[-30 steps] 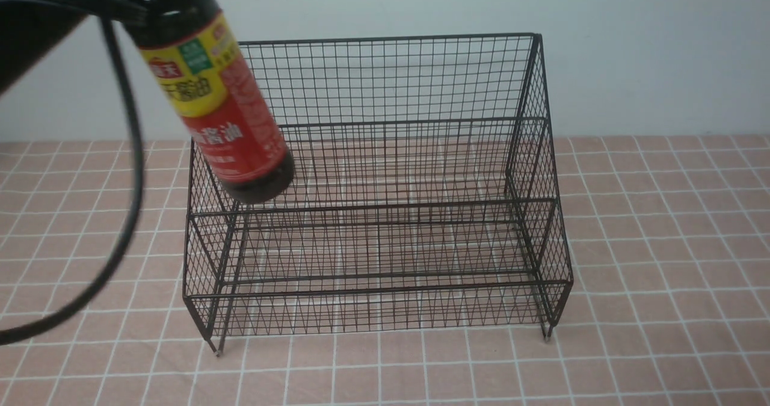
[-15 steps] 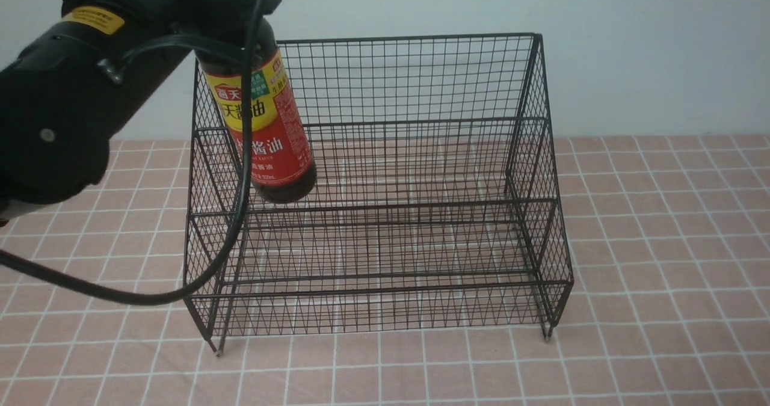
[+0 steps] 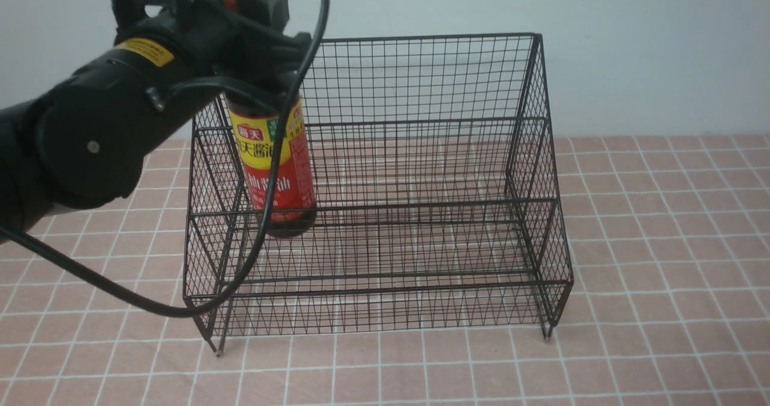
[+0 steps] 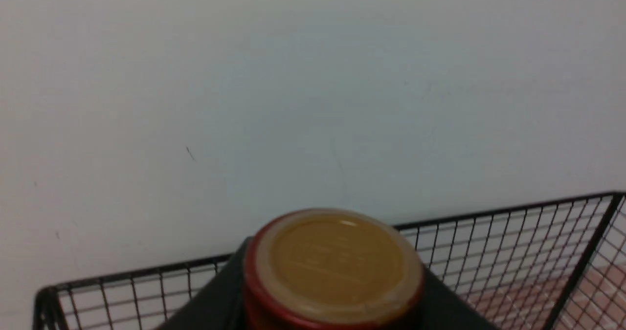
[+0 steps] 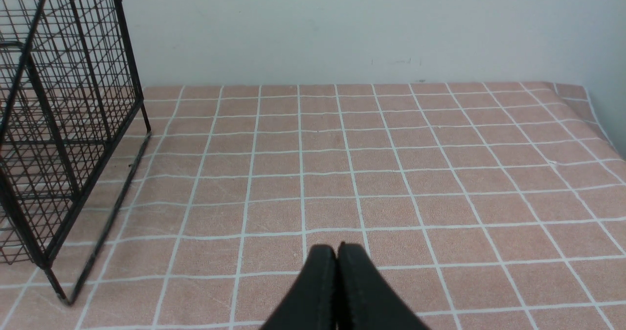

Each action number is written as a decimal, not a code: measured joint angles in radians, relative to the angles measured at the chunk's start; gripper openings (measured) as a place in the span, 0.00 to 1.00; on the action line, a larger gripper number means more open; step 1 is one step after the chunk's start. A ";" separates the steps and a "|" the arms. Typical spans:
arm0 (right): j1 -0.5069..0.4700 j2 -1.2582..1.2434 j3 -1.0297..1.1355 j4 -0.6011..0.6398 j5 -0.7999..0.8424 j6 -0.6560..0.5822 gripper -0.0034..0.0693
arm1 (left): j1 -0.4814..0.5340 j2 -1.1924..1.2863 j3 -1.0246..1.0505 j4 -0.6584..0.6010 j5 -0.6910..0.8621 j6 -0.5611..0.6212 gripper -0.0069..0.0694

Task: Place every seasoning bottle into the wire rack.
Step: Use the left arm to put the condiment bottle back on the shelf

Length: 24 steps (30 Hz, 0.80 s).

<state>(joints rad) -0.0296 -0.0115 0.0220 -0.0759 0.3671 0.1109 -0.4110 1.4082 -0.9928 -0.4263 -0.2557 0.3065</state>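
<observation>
The left gripper pinches the bottle by its neck and holds it upright inside the rack, at about nine o'clock from the rack's middle, close to the left side wall. The bottle's base is level with the middle step, but I cannot tell whether it touches the wire. The right gripper has its fingers pressed together above the tiled table.

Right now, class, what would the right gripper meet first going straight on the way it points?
The way looks free: the right gripper points across checked tablecloth toward the wall, probably met first; the wire rack stands aside.
</observation>
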 joint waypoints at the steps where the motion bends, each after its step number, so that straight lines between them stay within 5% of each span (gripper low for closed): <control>1: 0.000 0.000 0.000 0.000 0.000 0.000 0.03 | 0.000 0.009 0.000 0.000 0.018 0.000 0.43; 18: 0.000 0.000 0.000 0.000 0.000 0.000 0.03 | 0.000 0.070 0.000 0.000 0.127 -0.001 0.43; 24: 0.000 0.000 0.000 0.000 0.000 0.000 0.03 | 0.000 0.066 -0.012 0.003 0.095 -0.001 0.54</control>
<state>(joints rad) -0.0296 -0.0115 0.0220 -0.0759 0.3671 0.1109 -0.4110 1.4745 -1.0052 -0.4228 -0.1605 0.3056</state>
